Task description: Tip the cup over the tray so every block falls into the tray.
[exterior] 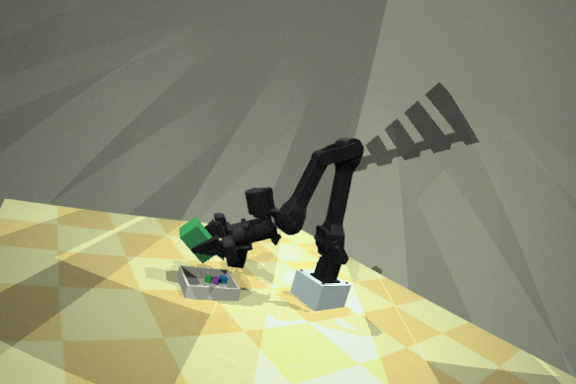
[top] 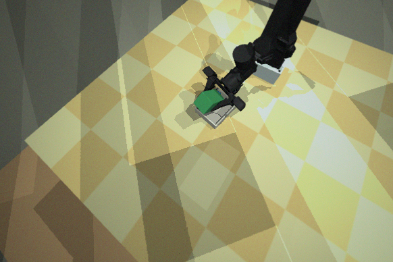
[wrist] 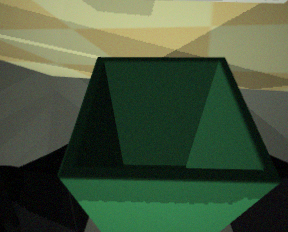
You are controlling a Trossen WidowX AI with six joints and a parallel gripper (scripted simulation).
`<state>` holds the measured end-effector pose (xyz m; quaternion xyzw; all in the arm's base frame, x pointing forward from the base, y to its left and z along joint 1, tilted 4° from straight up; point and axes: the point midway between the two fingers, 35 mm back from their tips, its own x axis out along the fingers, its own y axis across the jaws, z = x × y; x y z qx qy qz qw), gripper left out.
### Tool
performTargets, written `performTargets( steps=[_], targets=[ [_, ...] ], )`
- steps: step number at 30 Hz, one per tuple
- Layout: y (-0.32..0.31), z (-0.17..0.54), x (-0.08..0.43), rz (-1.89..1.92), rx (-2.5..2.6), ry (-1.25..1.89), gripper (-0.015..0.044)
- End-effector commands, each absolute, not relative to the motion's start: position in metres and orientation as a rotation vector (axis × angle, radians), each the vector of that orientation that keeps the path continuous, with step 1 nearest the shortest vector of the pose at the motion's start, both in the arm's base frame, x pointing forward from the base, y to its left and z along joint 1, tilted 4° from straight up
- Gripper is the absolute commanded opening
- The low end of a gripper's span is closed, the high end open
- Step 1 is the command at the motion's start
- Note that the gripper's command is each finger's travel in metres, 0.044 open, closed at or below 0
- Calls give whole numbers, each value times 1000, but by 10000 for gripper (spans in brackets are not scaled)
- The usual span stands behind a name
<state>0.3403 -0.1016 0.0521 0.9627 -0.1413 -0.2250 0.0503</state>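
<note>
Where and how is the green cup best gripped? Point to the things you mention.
By two opposite side walls, as the jaws now have it, coming from the side with the arm. The green cup (top: 208, 100) (exterior: 196, 236) (wrist: 170, 205) is boxy with flat walls, and that should leave its open mouth free for pouring.

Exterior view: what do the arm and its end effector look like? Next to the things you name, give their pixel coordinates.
The arm (exterior: 341, 192) is matte black, with chunky links and rounded joints, on a pale blue-grey block-shaped base (exterior: 331, 297). The end effector (exterior: 204, 243) is also black, its fingers tapering. No loose cables are discernible.
</note>
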Motion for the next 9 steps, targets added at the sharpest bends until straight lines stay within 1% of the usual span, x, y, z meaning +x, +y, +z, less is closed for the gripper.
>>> performTargets(
  steps=[1,9],
  targets=[
    [-102,52,341,-668,2944,-445,0],
    [-102,52,341,-589,2952,-448,0]
  ],
)
